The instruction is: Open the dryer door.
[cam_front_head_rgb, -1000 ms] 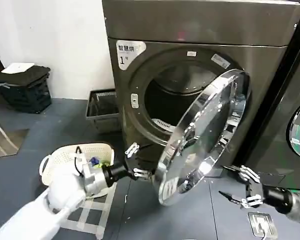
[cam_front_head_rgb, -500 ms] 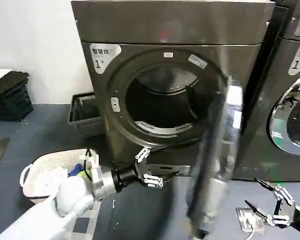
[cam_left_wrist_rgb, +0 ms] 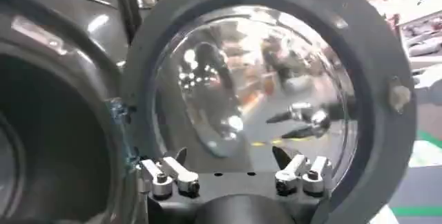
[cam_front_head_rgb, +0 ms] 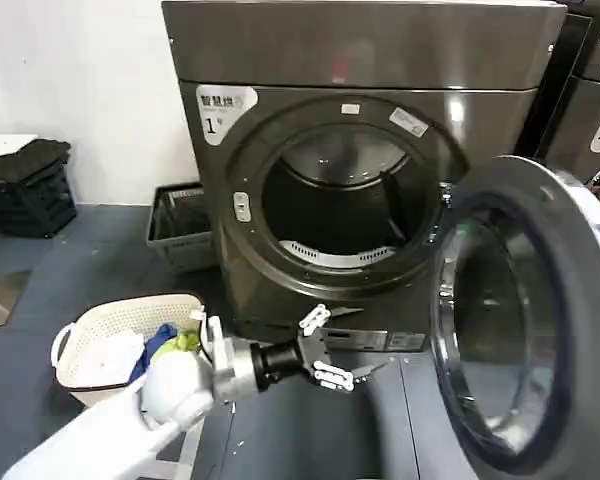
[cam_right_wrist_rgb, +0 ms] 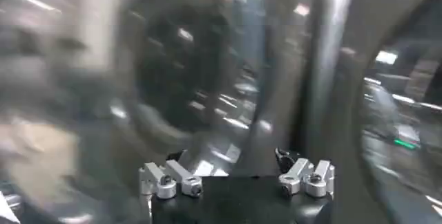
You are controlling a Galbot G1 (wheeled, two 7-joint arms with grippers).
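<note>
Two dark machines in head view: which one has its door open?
The one marked "1": its dryer door is swung wide right, drum exposed. The neighbouring machine sits beside it.

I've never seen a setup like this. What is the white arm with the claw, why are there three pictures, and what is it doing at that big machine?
It is a two-armed robot, and each picture comes from one of its cameras. The wide picture is from its head, looking down. The white arm is its left arm; the claw is its tool, the left tool, open and holding nothing, low in front of the dryer marked "1". The dryer door stands swung open to the right, showing the drum. A laundry basket with clothes sits on the floor at the left. The other two pictures come from cameras on the wrists: one looks past the left tool at the door's inner side, the other past the open, empty right tool.
</note>
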